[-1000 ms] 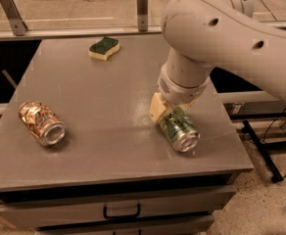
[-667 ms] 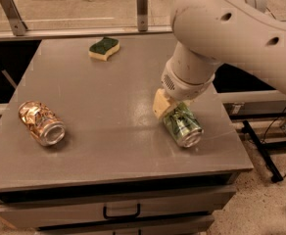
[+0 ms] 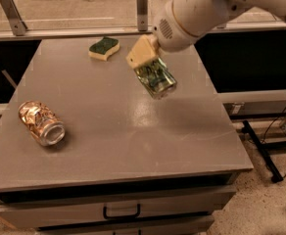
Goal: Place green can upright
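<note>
The gripper (image 3: pixel 144 62) clamps the green can (image 3: pixel 156 78) at its upper end, in the air above the table (image 3: pixel 108 136). The can's long axis slants down to the right, so it is not yet vertical.

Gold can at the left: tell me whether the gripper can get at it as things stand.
Probably not yet. The gripper is shut on the green can, held tilted above the table. Nothing lies between it and the gold can, but its grip is taken.

Two cans (image 3: pixel 157 80) (image 3: pixel 41 124) (one in gripper (image 3: pixel 148 67)), one sponge (image 3: pixel 104 48)
</note>
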Motion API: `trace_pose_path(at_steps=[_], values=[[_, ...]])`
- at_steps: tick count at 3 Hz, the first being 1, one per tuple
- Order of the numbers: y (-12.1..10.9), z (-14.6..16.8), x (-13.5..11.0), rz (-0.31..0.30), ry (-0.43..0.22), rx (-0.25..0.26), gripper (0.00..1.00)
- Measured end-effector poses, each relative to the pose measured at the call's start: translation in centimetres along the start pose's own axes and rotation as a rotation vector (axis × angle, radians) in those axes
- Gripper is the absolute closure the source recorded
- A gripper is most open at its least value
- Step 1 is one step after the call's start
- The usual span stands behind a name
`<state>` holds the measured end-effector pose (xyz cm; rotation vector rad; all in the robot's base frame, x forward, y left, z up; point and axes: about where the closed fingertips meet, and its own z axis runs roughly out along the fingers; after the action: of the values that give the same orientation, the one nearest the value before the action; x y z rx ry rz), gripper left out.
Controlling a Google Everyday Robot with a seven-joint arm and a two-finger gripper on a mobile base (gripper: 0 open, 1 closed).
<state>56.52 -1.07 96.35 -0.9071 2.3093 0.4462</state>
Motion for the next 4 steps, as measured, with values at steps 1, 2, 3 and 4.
trace_pose_path(at_steps=[1, 2, 3, 4], values=[[1.0, -2.2, -3.1, -0.067, -0.082, -0.038, 1.00], [1.0, -2.2, -3.1, -0.068, -0.081, -0.035, 1.00], [0.5, -2.8, -4.0, -0.066, -0.164, -0.023, 1.00], [-0.9, -2.0, -5.2, -0.061, -0.339, -0.061, 1.00]])
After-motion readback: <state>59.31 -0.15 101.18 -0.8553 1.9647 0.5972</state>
